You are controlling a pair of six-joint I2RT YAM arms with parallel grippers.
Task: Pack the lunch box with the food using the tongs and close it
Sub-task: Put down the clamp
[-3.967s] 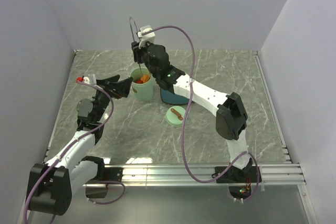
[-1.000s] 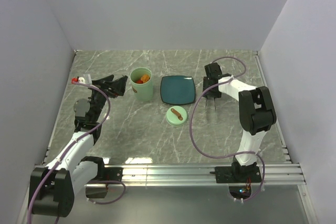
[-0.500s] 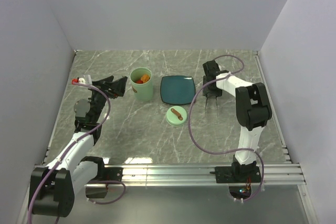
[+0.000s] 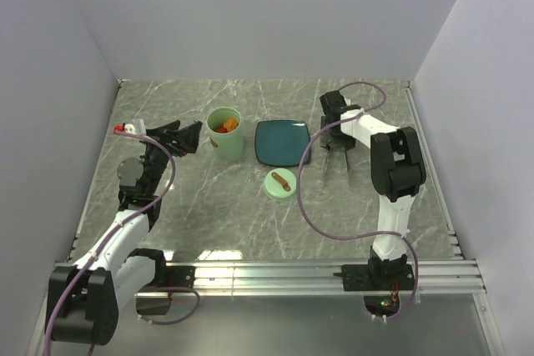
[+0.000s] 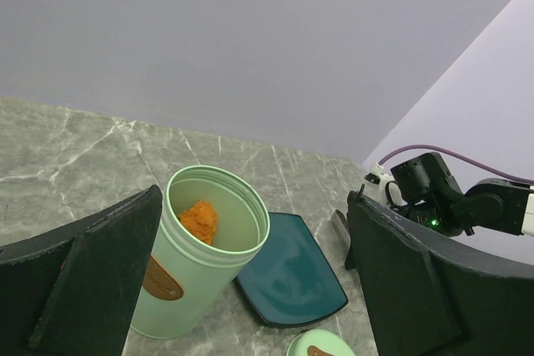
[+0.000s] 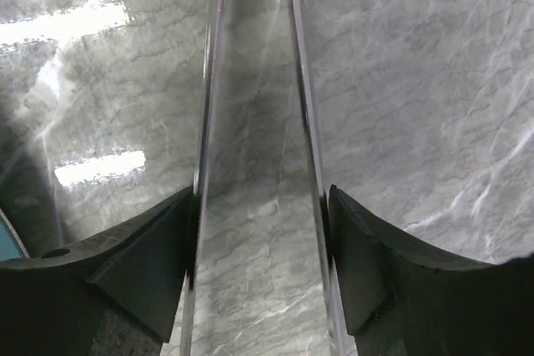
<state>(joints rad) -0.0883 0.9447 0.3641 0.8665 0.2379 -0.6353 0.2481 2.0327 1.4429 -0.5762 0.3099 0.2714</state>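
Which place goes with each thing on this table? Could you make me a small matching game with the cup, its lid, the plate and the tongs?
Things:
1. lunch box
2. lid
3. plate
4. tongs

Places:
A. between the right hand's fingers
B. flat on the table, nearer the arm bases than the plate
C. between lunch box and tongs
D. upright, with food inside

Pairs: 1-D, 2-B, 3-C, 4-A

Robot test cell, laboratory type. Grey marble-pattern table [image 4: 250,214] closed in by plain pale lavender walls [image 4: 250,14]; aluminium rail [image 4: 275,275] along near edge carrying two arm bases; purple cables [image 4: 304,206] running loose. No household furnishings visible.
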